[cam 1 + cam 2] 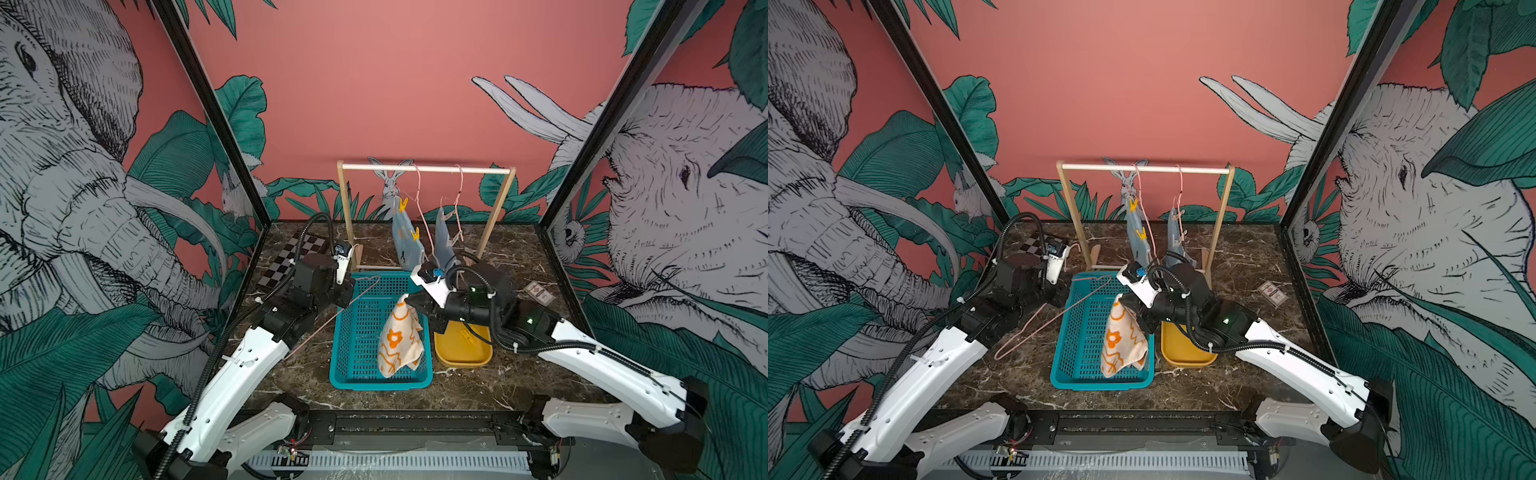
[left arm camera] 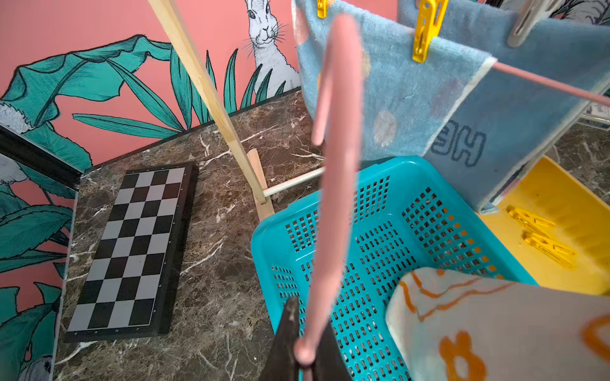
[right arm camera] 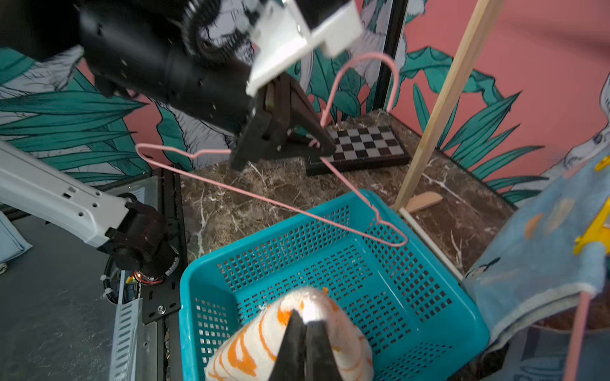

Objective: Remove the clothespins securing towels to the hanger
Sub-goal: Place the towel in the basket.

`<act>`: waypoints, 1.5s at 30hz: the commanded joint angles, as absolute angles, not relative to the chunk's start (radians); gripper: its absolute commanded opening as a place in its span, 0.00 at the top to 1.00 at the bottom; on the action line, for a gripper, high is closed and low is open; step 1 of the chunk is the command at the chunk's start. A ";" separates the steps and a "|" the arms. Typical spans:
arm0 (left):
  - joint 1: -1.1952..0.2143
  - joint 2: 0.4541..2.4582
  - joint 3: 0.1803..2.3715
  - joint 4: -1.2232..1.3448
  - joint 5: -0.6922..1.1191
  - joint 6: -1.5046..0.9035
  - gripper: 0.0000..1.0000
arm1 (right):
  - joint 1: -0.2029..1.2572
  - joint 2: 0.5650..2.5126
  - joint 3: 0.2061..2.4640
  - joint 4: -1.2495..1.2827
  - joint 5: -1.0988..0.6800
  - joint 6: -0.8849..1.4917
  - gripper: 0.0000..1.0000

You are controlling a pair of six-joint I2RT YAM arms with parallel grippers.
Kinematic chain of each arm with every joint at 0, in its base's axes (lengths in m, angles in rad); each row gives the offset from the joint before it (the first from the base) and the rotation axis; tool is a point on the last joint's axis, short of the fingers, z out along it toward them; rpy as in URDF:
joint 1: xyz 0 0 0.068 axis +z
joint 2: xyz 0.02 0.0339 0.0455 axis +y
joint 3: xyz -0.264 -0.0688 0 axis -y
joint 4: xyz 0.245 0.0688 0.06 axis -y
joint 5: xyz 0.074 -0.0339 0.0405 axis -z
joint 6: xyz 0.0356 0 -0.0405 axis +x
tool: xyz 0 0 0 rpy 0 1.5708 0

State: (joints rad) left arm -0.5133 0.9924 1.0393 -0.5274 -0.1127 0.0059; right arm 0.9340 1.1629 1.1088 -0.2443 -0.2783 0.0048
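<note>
— Where are the clothespins?
— Two yellow clothespins (image 1: 403,204) grip a blue towel (image 1: 405,245) on the rack (image 1: 424,168) at the tabletop's (image 1: 291,386) back edge. Two loose pegs (image 2: 541,237) lie in the yellow tray (image 1: 461,359).
— And the grippers?
— The left gripper (image 2: 307,343) pinches a bare pink hanger (image 2: 336,198). The right gripper (image 3: 303,321) pinches the white towel (image 1: 399,345) above the basket (image 1: 382,384).

Blurred close to the lens in the left wrist view: hanger (image 2: 335,171) hook. The left gripper (image 2: 307,330) and right gripper (image 3: 303,321) are cut by the frame edge, only finger ends showing. Also cropped at an edge: white towel (image 3: 251,349), blue towel (image 3: 544,247), pin (image 2: 321,7). The tray (image 1: 461,357) is half hidden under the right arm (image 1: 478,307). The card (image 1: 539,293) print is too small to read.
</note>
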 commanded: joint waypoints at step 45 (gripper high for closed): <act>-0.506 1.114 1.280 -0.403 -0.161 0.023 1.00 | 1.048 1.867 1.108 -0.083 -0.015 0.109 1.00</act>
State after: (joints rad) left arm -0.5133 1.1297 1.2465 -0.4202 -0.1547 0.0193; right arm 1.0412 1.8507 1.0779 -0.0475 -0.0769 0.1215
